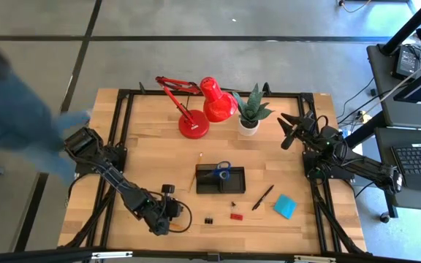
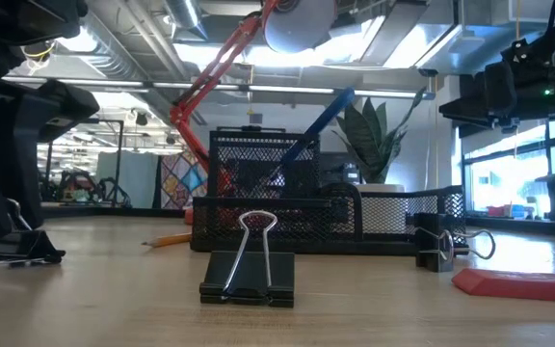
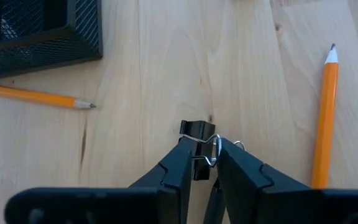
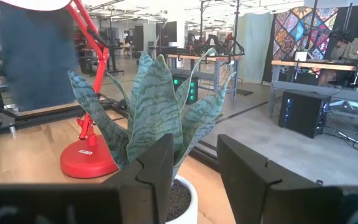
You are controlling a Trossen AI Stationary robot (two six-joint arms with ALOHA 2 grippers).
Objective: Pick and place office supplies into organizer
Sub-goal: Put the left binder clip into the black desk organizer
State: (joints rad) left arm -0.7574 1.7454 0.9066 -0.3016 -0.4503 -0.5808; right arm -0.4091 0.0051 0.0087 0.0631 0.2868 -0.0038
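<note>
My left gripper (image 1: 175, 210) is near the table's front left and is closing on a small black binder clip (image 3: 197, 129), which also shows in the low view (image 2: 22, 253). An orange pencil (image 3: 324, 118) lies beside it, and another pencil (image 3: 36, 95) lies toward the black mesh organizer (image 1: 220, 180). The organizer holds blue-handled scissors (image 1: 223, 172). A second clip (image 1: 209, 219), a red eraser (image 1: 235, 215), a black pen (image 1: 262, 197) and a blue note pad (image 1: 284, 206) lie on the table. My right gripper (image 4: 194, 168) waits open at the far right, level, facing the plant. My left gripper is closing on the binder clip with its two fingers (image 3: 179, 163). One wire handle (image 3: 215, 151) shows in the gap, and the black body sticks out beyond the fingertips. The fingers slant down from the table's left. The clip's body (image 2: 27, 256) rests on the table.
A red desk lamp (image 1: 194, 126) and a potted plant (image 1: 249, 117) stand at the far middle of the table. A person's blurred blue sleeve (image 1: 9, 109) shows beyond the table's left edge. A binder clip and the red eraser lie between the organizer and the near edge.
</note>
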